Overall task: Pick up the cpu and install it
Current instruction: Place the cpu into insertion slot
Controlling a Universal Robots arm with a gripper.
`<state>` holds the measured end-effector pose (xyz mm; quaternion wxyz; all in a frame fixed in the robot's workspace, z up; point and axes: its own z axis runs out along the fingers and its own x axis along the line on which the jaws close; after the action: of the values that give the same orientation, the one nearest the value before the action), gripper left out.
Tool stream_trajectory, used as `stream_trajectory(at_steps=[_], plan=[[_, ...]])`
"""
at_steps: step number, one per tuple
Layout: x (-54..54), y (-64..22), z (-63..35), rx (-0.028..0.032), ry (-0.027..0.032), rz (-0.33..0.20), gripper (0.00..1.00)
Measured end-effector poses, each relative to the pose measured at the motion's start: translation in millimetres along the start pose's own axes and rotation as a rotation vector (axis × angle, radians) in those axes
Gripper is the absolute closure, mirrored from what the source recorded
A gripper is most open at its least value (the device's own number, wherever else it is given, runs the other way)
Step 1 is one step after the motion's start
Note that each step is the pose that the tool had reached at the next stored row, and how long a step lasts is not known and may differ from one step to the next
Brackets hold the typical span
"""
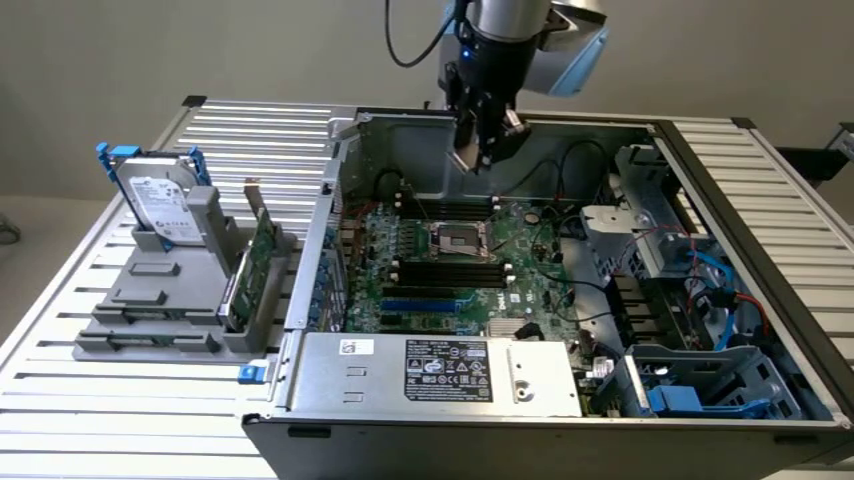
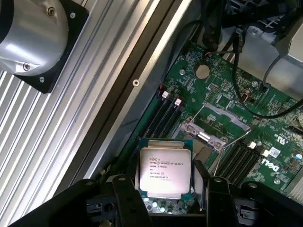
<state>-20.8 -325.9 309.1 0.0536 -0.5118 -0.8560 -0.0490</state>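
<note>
Ribbed metal tabletop point(image 1: 80, 400) under a plain grey wall carries an open computer case point(image 1: 534, 445) across the middle and right of the exterior view, with a hard drive point(image 1: 160, 205) standing in a grey rack at the left. Your gripper point(image 1: 483, 158) hangs at the upper centre of that view, above the far edge of the motherboard point(image 1: 534, 290) and clear of it. In the wrist view the cpu point(image 2: 164, 172) lies flat between the two dark fingers point(image 2: 128, 195), its printed silver lid toward the camera. The jaws stand wide but bear on the chip's opposite edges, so you have it in hand and off the board. The socket point(image 1: 458, 240) sits in the middle of the exterior view, lower in the frame than the gripper, among the rows of black memory slots point(image 1: 447, 272). Its metal frame looks swung up in the wrist view, though you cannot tell whether the seat is bare. By my reading you are in the carry step: pickup done, install not yet done. Setting the chip down calls for squaring it to the socket, matching its notches, keeping it level and lowering it without sliding, since the grip is only on the thin rim.
</note>
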Motion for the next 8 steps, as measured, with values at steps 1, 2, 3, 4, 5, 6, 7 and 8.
stream_trajectory(at_steps=[1, 2, 3, 4, 5, 6, 7, 8], plan=[[-0.1, 0.0, 1.0, -0.0026, -0.0005, 0.018, 0.46], [-0.3, -0.1, 2.1, -0.0052, -0.0011, 0.036, 0.46], [-0.4, -0.1, 3.1, -0.0076, -0.0016, 0.054, 0.46], [-0.6, -0.1, 4.3, -0.0105, -0.0022, 0.073, 0.46], [-0.8, -0.2, 5.3, -0.0131, -0.0027, 0.091, 0.46], [-0.9, -0.2, 6.5, -0.0156, -0.0033, 0.109, 0.46], [-1.1, -0.2, 7.7, -0.0181, -0.0038, 0.127, 0.46], [-1.3, -0.3, 9.0, -0.0206, -0.0044, 0.144, 0.46]])
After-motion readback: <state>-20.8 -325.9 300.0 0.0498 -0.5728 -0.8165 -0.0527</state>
